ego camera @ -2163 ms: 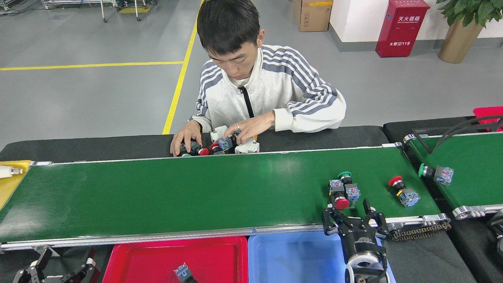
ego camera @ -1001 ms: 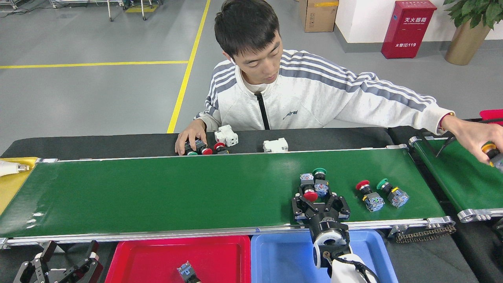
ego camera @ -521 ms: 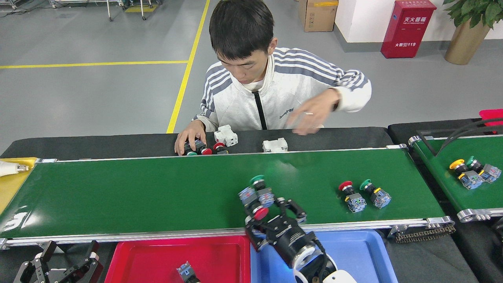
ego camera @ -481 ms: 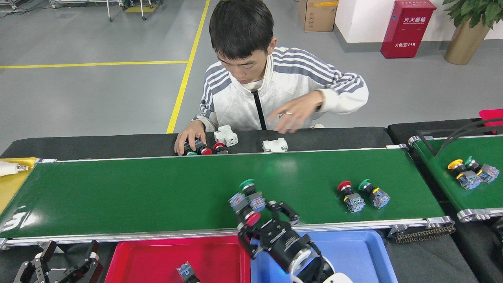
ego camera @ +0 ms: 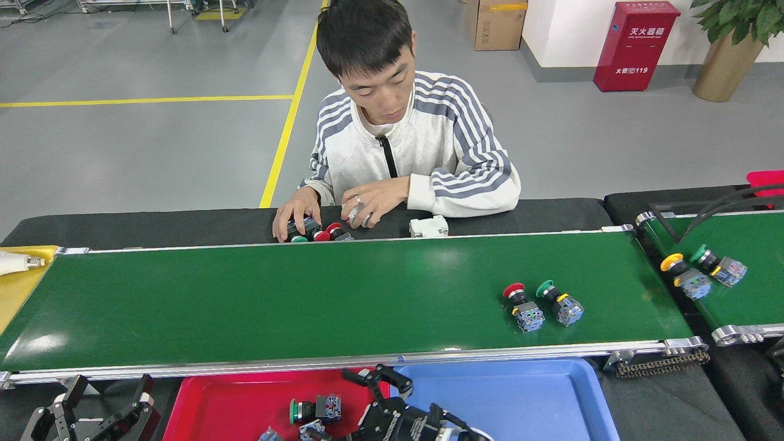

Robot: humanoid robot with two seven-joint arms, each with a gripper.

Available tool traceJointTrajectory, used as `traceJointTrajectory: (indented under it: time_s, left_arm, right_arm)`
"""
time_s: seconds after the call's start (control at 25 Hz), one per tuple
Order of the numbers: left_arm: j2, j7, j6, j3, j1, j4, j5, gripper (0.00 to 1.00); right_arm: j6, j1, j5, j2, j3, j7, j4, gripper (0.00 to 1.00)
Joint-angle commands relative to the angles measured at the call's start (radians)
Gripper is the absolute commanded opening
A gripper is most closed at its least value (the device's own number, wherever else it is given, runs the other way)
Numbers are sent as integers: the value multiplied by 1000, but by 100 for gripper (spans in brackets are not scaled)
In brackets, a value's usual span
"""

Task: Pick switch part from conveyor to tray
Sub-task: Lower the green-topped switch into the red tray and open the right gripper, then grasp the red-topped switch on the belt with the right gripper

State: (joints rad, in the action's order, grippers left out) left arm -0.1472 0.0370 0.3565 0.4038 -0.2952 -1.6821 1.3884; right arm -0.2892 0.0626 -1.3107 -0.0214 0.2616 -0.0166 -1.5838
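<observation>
My right pincer (ego camera: 373,383) hangs spread and empty over the red tray (ego camera: 208,407), beside a green-capped switch part (ego camera: 315,409) lying there; the next pair (ego camera: 542,304) lies up-right on the conveyor (ego camera: 275,300), caps pointing away; left pincer (ego camera: 104,398) idle, open, farther.

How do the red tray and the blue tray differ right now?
The red tray holds switch parts, including a green-capped one; the blue tray shows none. The right end effector sits over the red tray's right edge, by the wall the two trays share. Both sit side by side below the near rail of the conveyor and look alike in shape.
</observation>
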Motion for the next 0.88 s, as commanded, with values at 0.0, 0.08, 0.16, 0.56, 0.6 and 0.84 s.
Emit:
traceJointTrajectory:
  time_s: [0.0, 0.08, 0.16, 0.56, 0.6, 0.84]
  left_arm:
    - [-9, 4, -13, 12, 2, -7, 1, 100]
    - [-12, 4, -13, 12, 2, -2, 3, 100]
    - [-15, 4, -13, 12, 2, 7, 3, 100]
    - [-26, 4, -5, 4, 22, 21, 3, 100]
    - [-26, 4, -5, 4, 19, 21, 3, 100]
    - [-26, 4, -2, 4, 18, 25, 3, 100]
  right_arm:
    - [137, 78, 5, -28, -128, -43, -74, 99]
    - [225, 143, 4, -51, -197, -98, -91, 99]
    - [309, 158, 1, -46, -208, -105, -90, 99]
    - [363, -23, -88, -41, -65, 26, 2, 99]
    - [363, -41, -90, -40, -39, 29, 19, 99]
    - [369, -139, -91, -52, 45, 76, 131, 99]
